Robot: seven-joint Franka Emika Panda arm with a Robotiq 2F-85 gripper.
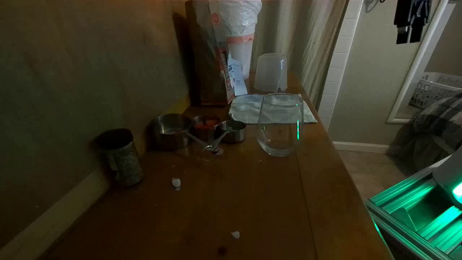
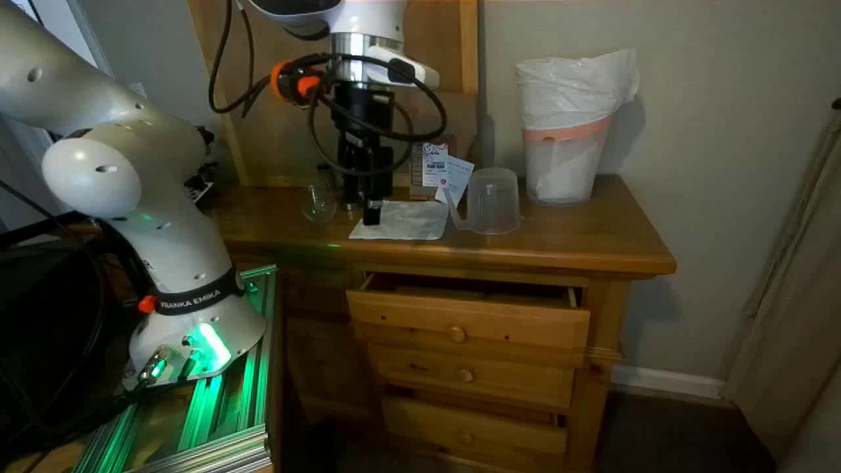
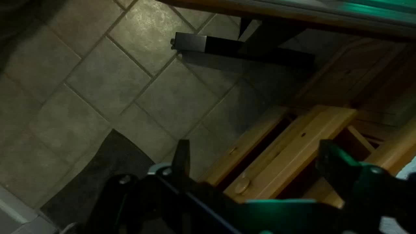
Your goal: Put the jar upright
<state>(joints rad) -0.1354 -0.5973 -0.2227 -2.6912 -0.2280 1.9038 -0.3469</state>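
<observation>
I would let the black pincer (image 3: 254, 148), fingers apart, softly clasp the whitish tapered plastic jar (image 2: 494, 200), seemingly mouth-down right of centre in both exterior views, and lift before turning.

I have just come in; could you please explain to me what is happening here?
A robot arm stands at a wooden desk; its gripper is open and holds nothing. The task is to put the jar upright. It stands beside a cloth, apparently upside down with its wider end on the desk, so the turning is not yet done. The wrist view shows floor and drawers below the gripper.
</observation>
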